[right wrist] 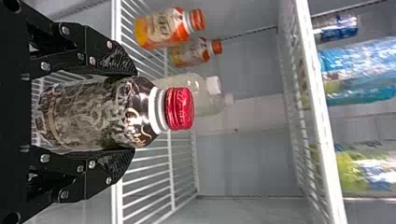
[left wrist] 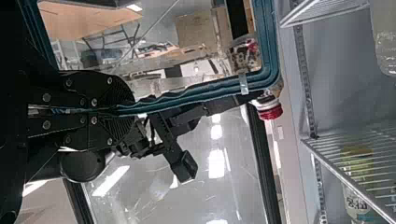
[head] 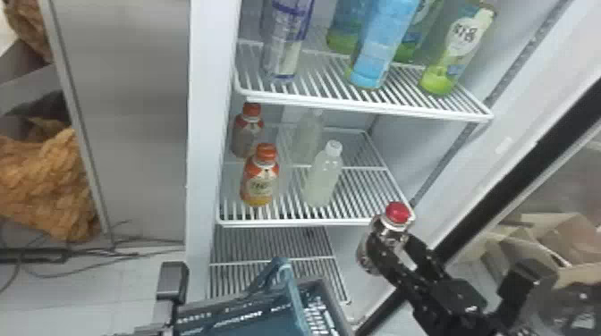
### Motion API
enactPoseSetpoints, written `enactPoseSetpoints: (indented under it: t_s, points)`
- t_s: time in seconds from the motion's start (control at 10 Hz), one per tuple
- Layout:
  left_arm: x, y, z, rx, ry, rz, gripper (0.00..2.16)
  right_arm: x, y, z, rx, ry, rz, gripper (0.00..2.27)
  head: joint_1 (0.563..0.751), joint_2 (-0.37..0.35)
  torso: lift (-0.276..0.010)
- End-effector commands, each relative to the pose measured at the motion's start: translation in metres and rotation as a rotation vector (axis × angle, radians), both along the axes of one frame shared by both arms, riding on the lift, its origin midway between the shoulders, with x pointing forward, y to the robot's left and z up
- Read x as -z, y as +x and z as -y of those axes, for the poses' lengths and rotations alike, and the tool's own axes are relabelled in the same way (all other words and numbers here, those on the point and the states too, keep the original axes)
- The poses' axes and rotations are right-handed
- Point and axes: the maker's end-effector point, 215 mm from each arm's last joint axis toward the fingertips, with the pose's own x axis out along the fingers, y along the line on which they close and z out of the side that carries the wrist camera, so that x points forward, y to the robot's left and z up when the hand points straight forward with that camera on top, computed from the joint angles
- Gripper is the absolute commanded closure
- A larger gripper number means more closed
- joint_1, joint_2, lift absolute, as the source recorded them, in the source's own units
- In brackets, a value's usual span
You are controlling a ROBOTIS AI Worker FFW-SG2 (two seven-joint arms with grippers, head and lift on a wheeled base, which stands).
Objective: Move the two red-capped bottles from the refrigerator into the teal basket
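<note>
Presently, the right gripper point(right wrist: 133, 112) is closed only to bottle width, its two flat black fingers bearing on opposite sides of a dark, clear-necked, patterned bottle with a red screw cap point(right wrist: 91, 114). The bottle lies between the fingers, cap projecting past the tips. Treat it as moderately heavy if full, firm at the shoulder, possibly more yielding lower down, and slippery if condensation forms; breakage appears unlikely if plastic. Take hold around the upper body below the neck, never by the cap, and keep it upright during transfer. To that gripper's left and lower is the teal plastic basket point(head: 232, 315). The left gripper point(left wrist: 132, 111) is shut on nothing beside a teal strip of it, apparently the handle; this thin part may flex or swing, so steady it before loading. The location of the second bottle cannot be determined. Beyond the right gripper and to its left is a white wire shelf point(head: 308, 222) carrying orange-labelled bottles point(head: 259, 181) and cloudy white-capped bottles point(head: 322, 178); its open bars could catch a bottle base. To the gripper's right stands the black-framed glass door point(head: 492, 203). Farther left lies a pale tiled floor point(head: 53, 308).
</note>
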Motion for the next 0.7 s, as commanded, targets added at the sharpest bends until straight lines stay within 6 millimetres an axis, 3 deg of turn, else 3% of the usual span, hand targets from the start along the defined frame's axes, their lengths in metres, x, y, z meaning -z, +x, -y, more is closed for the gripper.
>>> enactPoseSetpoints:
  t_s: [0.0,0.3,0.6]
  points:
    - [-0.001,0.000,0.000,0.001,-0.003,0.001,1.11,0.007,-0.012,-0.010,-0.023,0.005,-0.057,0.63,0.695,-0.350,-0.228]
    - [0.000,-0.001,0.001,0.002,-0.002,-0.003,1.11,0.015,-0.034,-0.031,-0.083,0.014,-0.152,0.63,0.695,-0.350,-0.228]
    - [0.003,-0.002,-0.001,0.009,0.013,0.001,1.11,0.020,-0.043,-0.048,-0.121,0.066,-0.190,0.63,0.695,-0.350,-0.228]
